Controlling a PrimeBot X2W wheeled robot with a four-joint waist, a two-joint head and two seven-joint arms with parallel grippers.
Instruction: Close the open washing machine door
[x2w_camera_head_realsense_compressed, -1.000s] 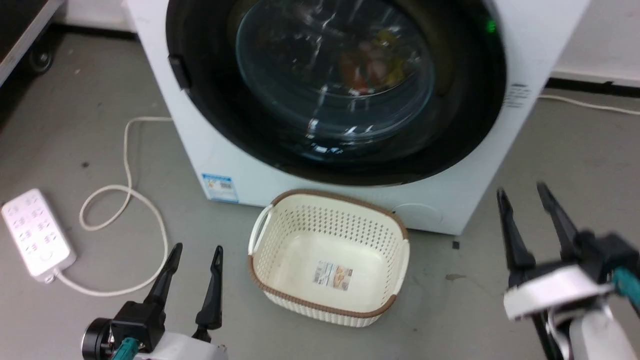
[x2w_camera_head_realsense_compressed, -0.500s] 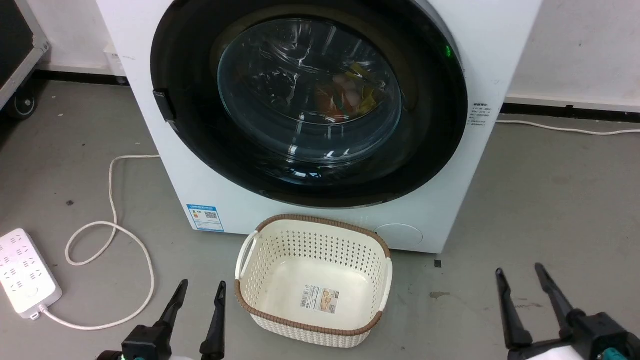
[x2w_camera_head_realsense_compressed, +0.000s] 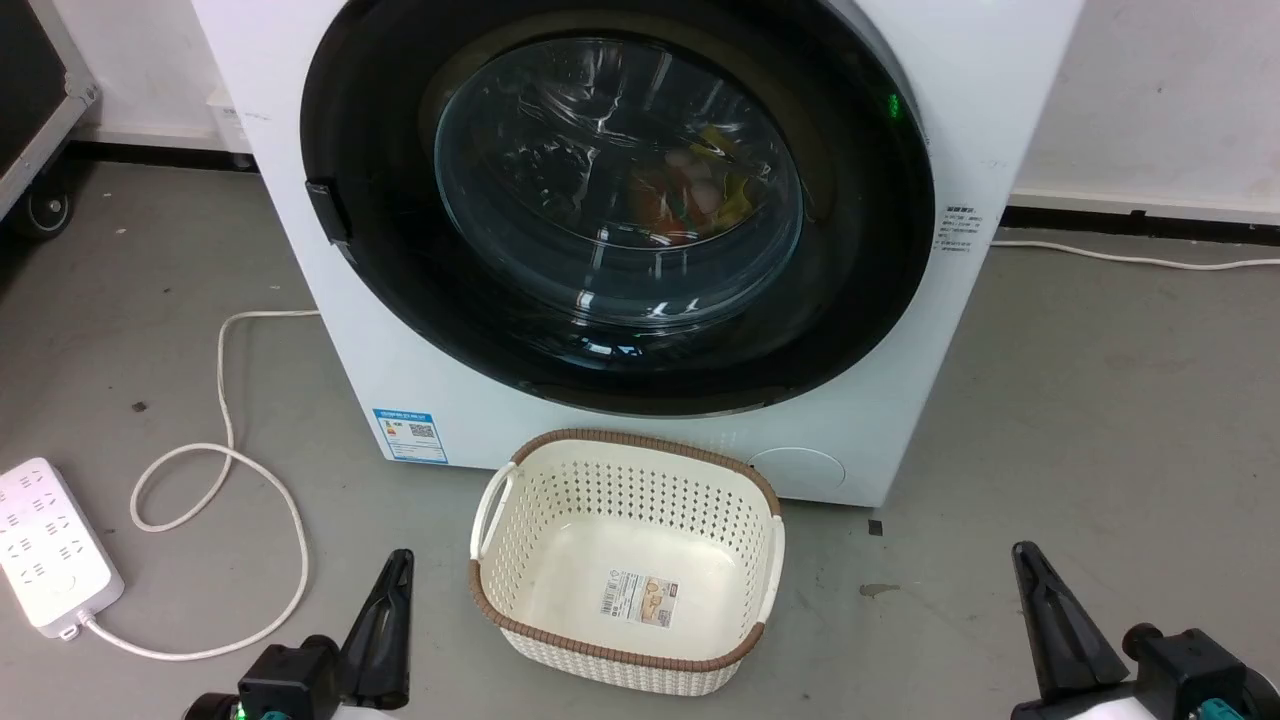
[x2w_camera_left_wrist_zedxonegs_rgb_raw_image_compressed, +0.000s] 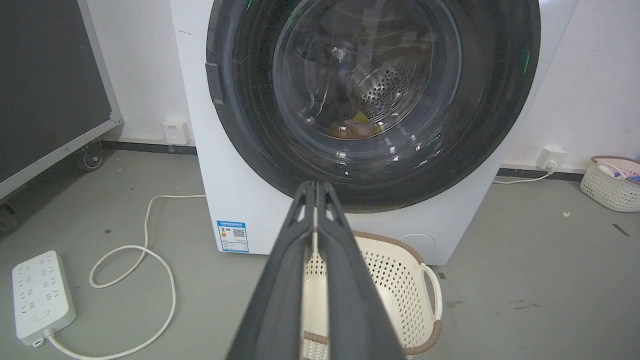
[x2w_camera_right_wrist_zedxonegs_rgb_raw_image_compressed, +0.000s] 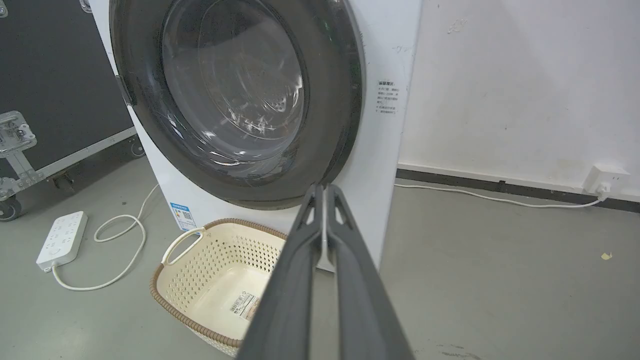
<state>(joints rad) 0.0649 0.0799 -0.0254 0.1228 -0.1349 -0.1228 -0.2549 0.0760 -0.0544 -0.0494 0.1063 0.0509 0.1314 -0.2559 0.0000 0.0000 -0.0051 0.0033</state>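
Straight ahead of you stands the washing machine (x2w_camera_head_realsense_compressed: 1000, 60), a white box against the pale wall that takes up the upper half of the head view. The washing machine door (x2w_camera_head_realsense_compressed: 620, 200) covers nearly its whole front. The glossy black rim lies flat against the white panel, and in the right wrist view you can see no gap along its edge. Through the bulging glass you can make out the perforated drum and a few coloured items (x2w_camera_head_realsense_compressed: 690, 195) low inside it.

On the grey floor just in front of the machine sits a cream perforated basket (x2w_camera_head_realsense_compressed: 640, 437) with a brown rim, between your two arms. To your left lies a white power strip (x2w_camera_head_realsense_compressed: 45, 545), and its cord (x2w_camera_head_realsense_compressed: 290, 520) loops across the floor toward the machine.

Your left gripper (x2w_camera_head_realsense_compressed: 400, 560) hovers low beside the basket with its two dark fingers pressed together tip to tip — the left wrist view shows them meeting in a single point. Your right gripper (x2w_camera_head_realsense_compressed: 1025, 555) hangs at the lower right, well apart from the machine, and its fingers are closed on each other the same way.

A small blue label sticker (x2w_camera_head_realsense_compressed: 410, 435) marks the machine's lower left corner, and a green light (x2w_camera_head_realsense_compressed: 893, 103) glows at the door's upper right.
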